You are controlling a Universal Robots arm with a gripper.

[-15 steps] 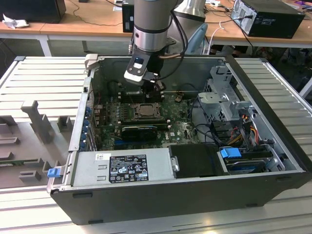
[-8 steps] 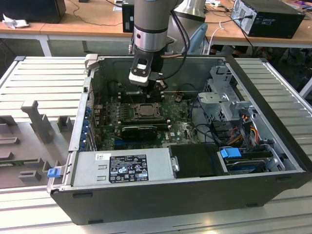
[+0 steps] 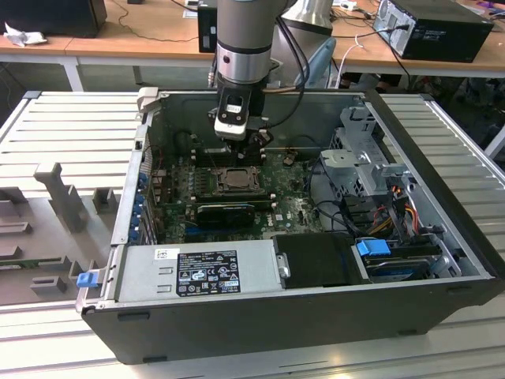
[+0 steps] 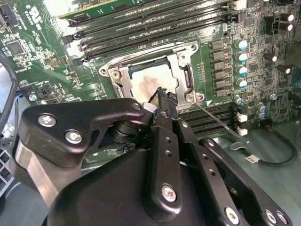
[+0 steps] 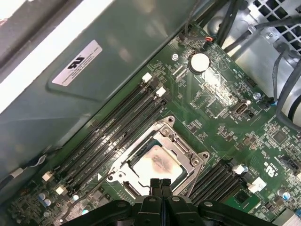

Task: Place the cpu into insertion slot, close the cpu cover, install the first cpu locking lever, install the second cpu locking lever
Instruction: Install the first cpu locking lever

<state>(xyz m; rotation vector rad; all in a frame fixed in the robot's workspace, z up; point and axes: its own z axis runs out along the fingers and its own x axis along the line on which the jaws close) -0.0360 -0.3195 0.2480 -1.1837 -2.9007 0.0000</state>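
Nearest: the dark grey side wall of an opened computer case (image 3: 260, 324) is met first in the exterior view, with a grey power supply (image 3: 197, 268) carrying a printed label just behind it.
Surface: the case is laid on its side on a ribbed, pale grey metal bench (image 3: 63, 118); grey moulded fixture blocks (image 3: 59, 197) are seen on the exterior view's left.
Room: wood-topped desks (image 3: 95, 43) with cables and a black box (image 3: 434, 28) are ranged along the back.
Motherboard: a green board (image 3: 296, 201) is seen flat inside the case, studded with small silver-topped capacitors (image 4: 241, 56), long black memory slots (image 5: 113, 136) and a round silver coin cell (image 5: 200, 61).
Insertion slot: the square socket (image 3: 237, 180) is found near the middle of the board, between banks of memory slots.
Cpu: the flat square chip (image 5: 157, 165) is seated in the slot; its pale metal face is marked by a brownish smear.
Cpu cover: the thin silvery frame (image 5: 188, 150) is laid flat around the chip, which shows through its cut-out.
Lever: a thin metal rod (image 4: 218, 120) is seen running out from one socket corner across the memory slots.
Gripper: the black, bolted linkage (image 5: 159, 182) is held directly above the socket; its two fingers are pressed together with nothing between them, their tips over the edge of the cpu. Contact cannot be judged.
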